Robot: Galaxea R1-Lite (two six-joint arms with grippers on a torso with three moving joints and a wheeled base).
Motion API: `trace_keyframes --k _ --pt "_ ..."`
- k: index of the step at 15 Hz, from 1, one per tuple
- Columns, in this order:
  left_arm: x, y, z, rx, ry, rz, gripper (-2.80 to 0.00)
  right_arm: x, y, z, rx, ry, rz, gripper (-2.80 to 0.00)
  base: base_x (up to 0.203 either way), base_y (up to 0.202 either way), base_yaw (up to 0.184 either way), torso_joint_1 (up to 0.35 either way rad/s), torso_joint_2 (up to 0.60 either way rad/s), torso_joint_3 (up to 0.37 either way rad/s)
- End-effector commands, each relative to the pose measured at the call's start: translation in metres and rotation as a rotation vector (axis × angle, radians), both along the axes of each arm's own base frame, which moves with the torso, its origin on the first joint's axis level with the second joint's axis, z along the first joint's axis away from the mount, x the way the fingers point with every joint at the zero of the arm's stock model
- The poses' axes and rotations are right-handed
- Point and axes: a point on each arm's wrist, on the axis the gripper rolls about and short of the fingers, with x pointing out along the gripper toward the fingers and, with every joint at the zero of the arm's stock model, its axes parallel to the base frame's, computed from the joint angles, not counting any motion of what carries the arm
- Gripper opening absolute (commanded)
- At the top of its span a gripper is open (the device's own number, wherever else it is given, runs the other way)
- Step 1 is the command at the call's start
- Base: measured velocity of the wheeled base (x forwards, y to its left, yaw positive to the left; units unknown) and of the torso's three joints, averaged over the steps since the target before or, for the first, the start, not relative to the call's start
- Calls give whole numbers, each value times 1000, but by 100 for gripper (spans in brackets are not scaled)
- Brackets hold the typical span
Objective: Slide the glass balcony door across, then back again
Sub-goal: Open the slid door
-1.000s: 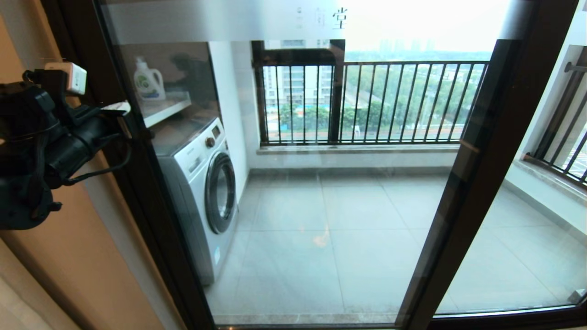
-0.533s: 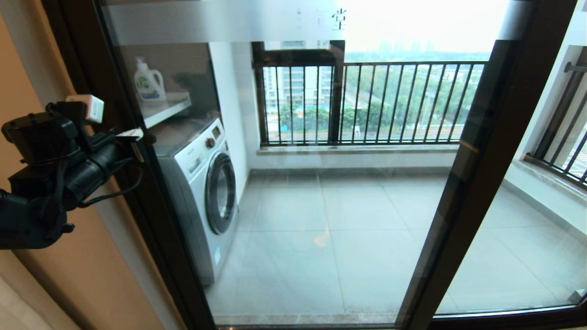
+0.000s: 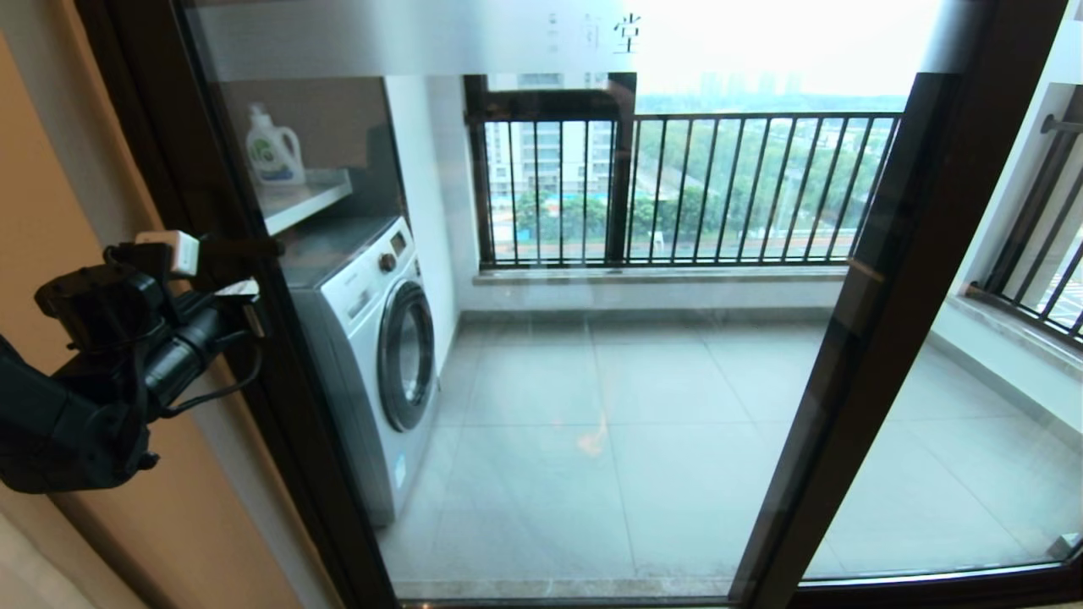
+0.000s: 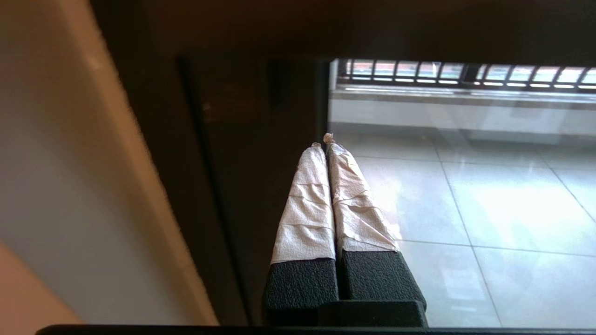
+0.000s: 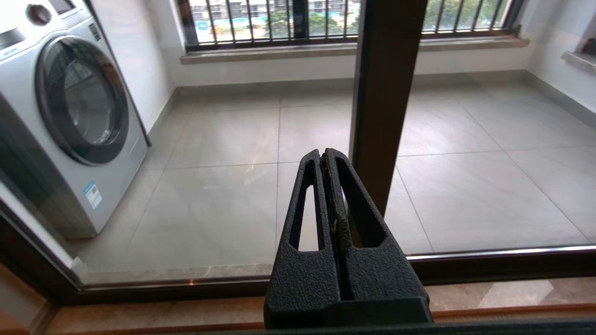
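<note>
The glass balcony door (image 3: 279,423) fills the head view, a clear pane in a dark brown frame with a frosted top strip carrying Chinese characters (image 3: 626,34). My left gripper (image 3: 248,294) sits at the door's left upright, just below a short black handle piece (image 3: 245,247). Its tape-wrapped fingers (image 4: 307,200) are pressed together, shut on nothing, with the tips (image 4: 324,139) by the dark frame edge (image 4: 260,139). My right gripper (image 5: 324,153) is shut and empty, low before the glass near a brown upright (image 5: 382,93). It does not show in the head view.
Behind the glass stand a white washing machine (image 3: 381,355), a shelf with a detergent bottle (image 3: 272,148), grey floor tiles and a black railing (image 3: 677,186). An orange-beige wall (image 3: 51,194) lies left of the frame. A second brown upright (image 3: 871,321) crosses on the right.
My left arm has dropped down along the door's left upright and moved slightly right. The gripper stays shut. The door itself shows no clear shift.
</note>
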Motion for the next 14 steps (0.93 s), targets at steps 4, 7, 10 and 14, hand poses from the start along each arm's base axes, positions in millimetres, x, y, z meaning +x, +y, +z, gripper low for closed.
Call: trace_keyframes --k 4,7,10,14 --pt "-4 7 -11 -3 30 12 -280 0 0 -1 0 4 1 -280 0 0 0 0 0 0" --pt "-20 19 -2 2 17 56 -280 0 0 -1 0 4 1 -280 0 0 0 0 0 0" --pt "-18 58 26 53 -77 141 -280 0 0 -1 0 2 1 -280 0 0 0 0 0 0" --pt "-29 72 83 78 -155 165 -280 0 0 -1 0 4 1 -280 0 0 0 0 0 0"
